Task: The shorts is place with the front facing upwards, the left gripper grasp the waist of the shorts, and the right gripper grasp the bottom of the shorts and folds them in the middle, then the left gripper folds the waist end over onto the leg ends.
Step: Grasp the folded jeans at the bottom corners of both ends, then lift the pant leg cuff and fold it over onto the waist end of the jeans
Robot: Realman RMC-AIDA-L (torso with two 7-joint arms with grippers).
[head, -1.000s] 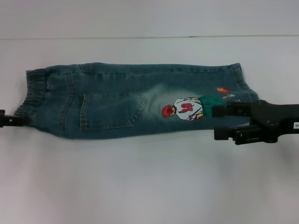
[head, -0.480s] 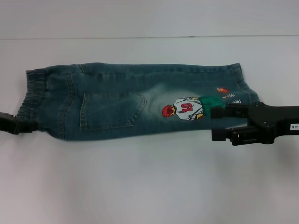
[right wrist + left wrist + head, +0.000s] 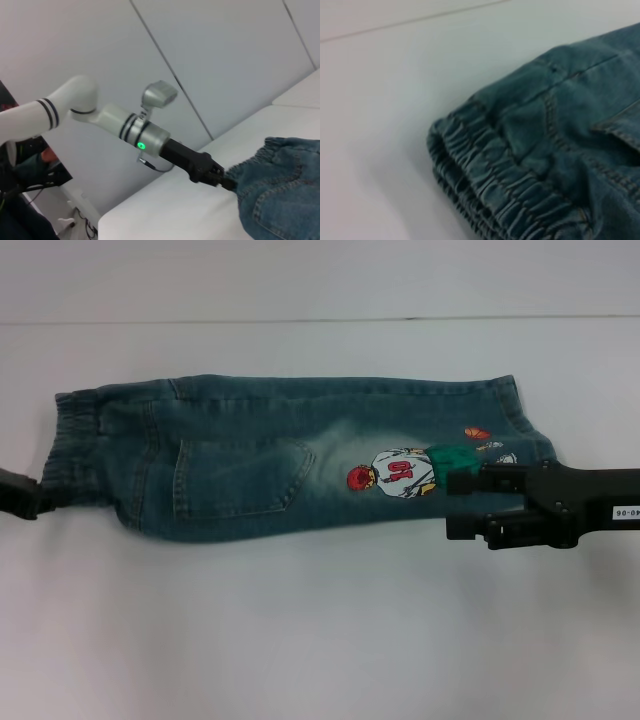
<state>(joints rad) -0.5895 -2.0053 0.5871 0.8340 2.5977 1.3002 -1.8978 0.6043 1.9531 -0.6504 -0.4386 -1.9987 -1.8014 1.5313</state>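
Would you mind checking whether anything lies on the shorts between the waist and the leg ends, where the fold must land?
No: the right gripper sits over the shorts near the leg ends, clear of the landing spot. The left gripper is at the waist.

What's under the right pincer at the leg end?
The right pincer lies over the near corner of the shorts, beside the embroidered player. It covers the hem there, but is open and not gripping. The left pincer is at the waistband.

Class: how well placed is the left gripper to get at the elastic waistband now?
Probably yes: the left gripper is already at the elastic waistband of the shorts, nothing lying between; the right gripper is at the hems.
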